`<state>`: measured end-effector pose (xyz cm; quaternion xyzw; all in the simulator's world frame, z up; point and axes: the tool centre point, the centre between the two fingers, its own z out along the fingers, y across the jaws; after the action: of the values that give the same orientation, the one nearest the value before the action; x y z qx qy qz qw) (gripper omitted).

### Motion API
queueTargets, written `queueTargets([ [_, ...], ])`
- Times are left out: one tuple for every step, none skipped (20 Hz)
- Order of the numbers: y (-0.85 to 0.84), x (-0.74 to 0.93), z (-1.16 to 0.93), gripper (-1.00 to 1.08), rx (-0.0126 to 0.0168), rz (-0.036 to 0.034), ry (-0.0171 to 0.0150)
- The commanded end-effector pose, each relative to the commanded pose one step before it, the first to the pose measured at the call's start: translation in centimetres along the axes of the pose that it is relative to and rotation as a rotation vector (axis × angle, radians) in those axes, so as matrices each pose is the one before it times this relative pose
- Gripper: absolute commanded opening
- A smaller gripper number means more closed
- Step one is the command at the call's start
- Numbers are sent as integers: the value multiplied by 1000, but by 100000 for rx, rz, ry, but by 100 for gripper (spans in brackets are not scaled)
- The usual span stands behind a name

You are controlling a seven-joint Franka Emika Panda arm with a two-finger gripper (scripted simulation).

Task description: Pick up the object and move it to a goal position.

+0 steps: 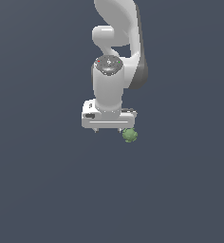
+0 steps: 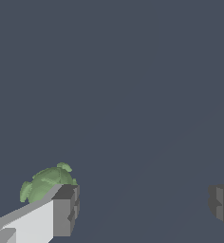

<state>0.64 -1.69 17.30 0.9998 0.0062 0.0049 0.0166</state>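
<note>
Exterior view: the white Franka arm [image 1: 115, 57] hangs down from the frame's 12 o'clock edge over a plain dark slate-grey surface [image 1: 38, 190], its wrist flange facing the camera and the broad white gripper [image 1: 108, 130] set crosswise below it. The small dull-green, lumpy, roughly round ball [image 1: 129, 135] sits at approx. 4 o'clock from the gripper body, just under the end toward the exterior view's right, touching or nearly touching that end in this view (contact cannot be confirmed from here). The ball is far smaller than the gripper is wide. Wrist view: the jaws stand wide apart, with only bare grey surface in the gap between them. One finger, white with a dark grey pad [image 2: 66, 210], shows at approx. 8 o'clock of the frame; the other dark pad [image 2: 222, 204] shows at approx. 4 o'clock, partly cut off by the frame edge. The green ball lies on the outer side of the first finger, not between the two, w/ its lower part hidden behind that finger. The ball appears to rest just beside the fingertip, poss. touching it. Nothing is clamped. Whether the ball rests on the surface or is lifted cannot be told; no shadow is discernible in either view.
</note>
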Motion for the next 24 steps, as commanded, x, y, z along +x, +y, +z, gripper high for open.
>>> queueTargets([
  [139, 25, -33, 100, -168, 5, -39],
  [-130, -26, 47, 100, 75, -235, 32],
  [-192, -54, 103, 100, 70, -488, 16],
  [-241, -82, 161, 100, 61, -718, -3],
  [-303, -109, 215, 100, 61, -960, -17],
  [-361, -135, 267, 100, 65, -1184, -27],
  [-427, -159, 313, 100, 77, -1399, -33],
  [-497, -180, 352, 100, 103, -1591, -28],
  [-576, -202, 392, 100, 134, -1796, -21],
  [-649, -224, 433, 100, 159, -2003, -18],
  [-717, -249, 478, 100, 176, -2231, -23],
  [-789, -272, 520, 100, 198, -2456, -25],
  [-864, -294, 560, 100, 227, -2675, -21],
  [-936, -314, 595, 100, 256, -2884, -17],
  [-909, -299, 567, 100, 257, -2790, -12],
  [-840, -271, 515, 100, 246, -2570, -7],
  [-771, -243, 465, 100, 233, -2348, -2],
  [-701, -217, 416, 100, 217, -2127, 1],
  [-629, -191, 368, 100, 200, -1903, 4],
  [-557, -167, 322, 100, 181, -1682, 5],
  [-483, -143, 277, 100, 159, -1456, 6],
  [-411, -119, 233, 100, 137, -1235, 7],
  [-337, -96, 189, 100, 114, -1011, 6],
  [-260, -75, 147, 100, 89, -782, 5],
])
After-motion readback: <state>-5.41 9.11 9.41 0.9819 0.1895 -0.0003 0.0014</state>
